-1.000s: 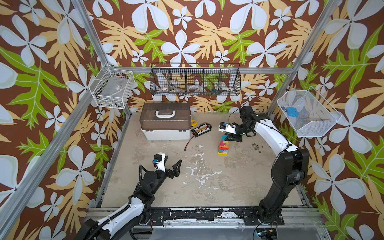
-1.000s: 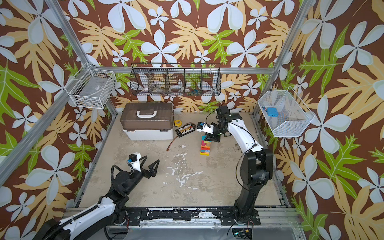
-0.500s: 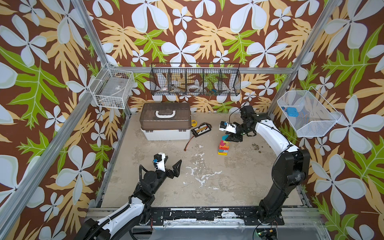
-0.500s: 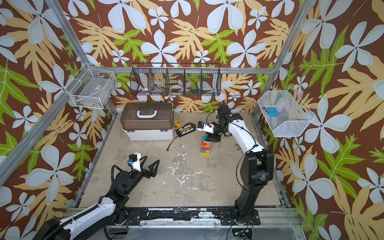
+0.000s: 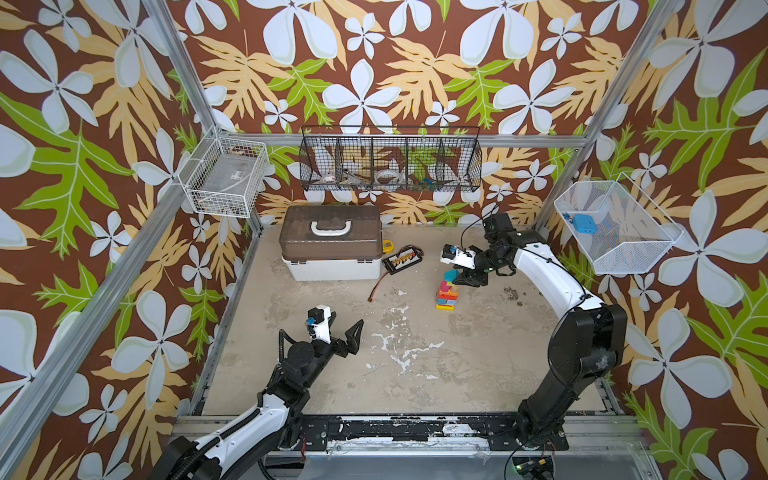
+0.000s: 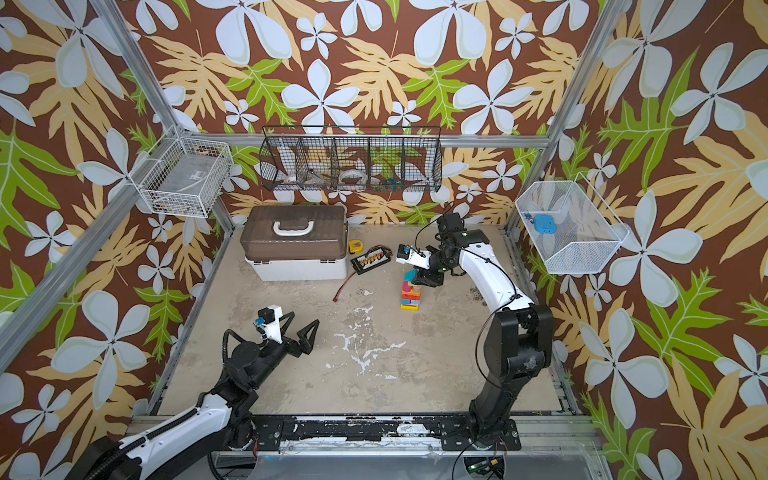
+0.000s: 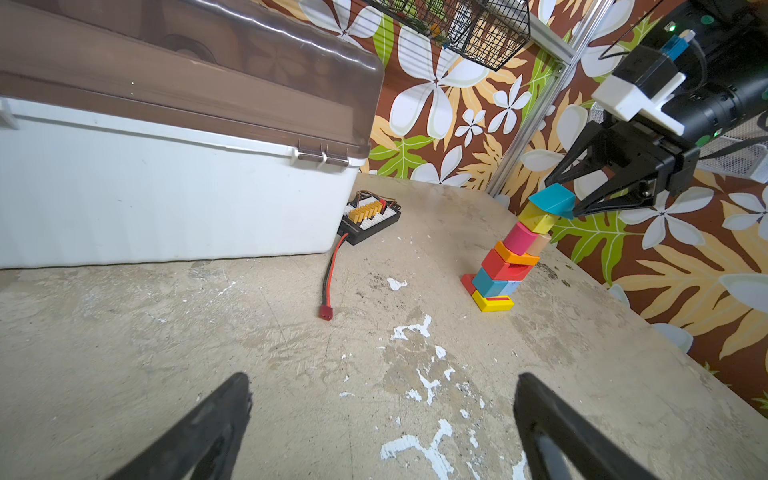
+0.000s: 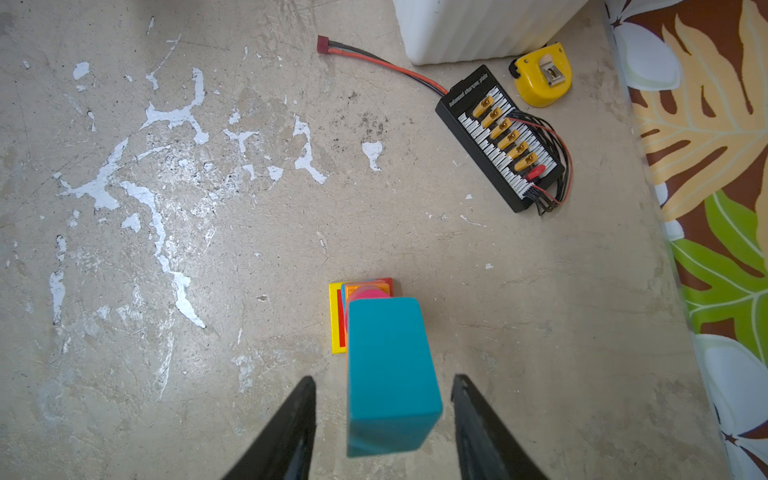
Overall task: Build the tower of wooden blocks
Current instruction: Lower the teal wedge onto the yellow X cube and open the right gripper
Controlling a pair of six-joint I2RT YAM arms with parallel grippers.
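A: Scuffed tabletop (image 5: pixel 457 374) is sitting inside floral walls (image 5: pixel 374 62); tower (image 5: pixel 446 296) is standing right of the board (image 5: pixel 402 260).
B: Tighter a second ago, the right jaws are standing released around its teal top (image 8: pixel 390 374); the left jaws are gaping.

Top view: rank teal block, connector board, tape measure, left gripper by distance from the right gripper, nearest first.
1. teal block: atop the tower, between the open jaws of the right gripper.
2. connector board: left of the tower.
3. tape measure: behind the board, beside the case.
4. left gripper: front left, farthest.
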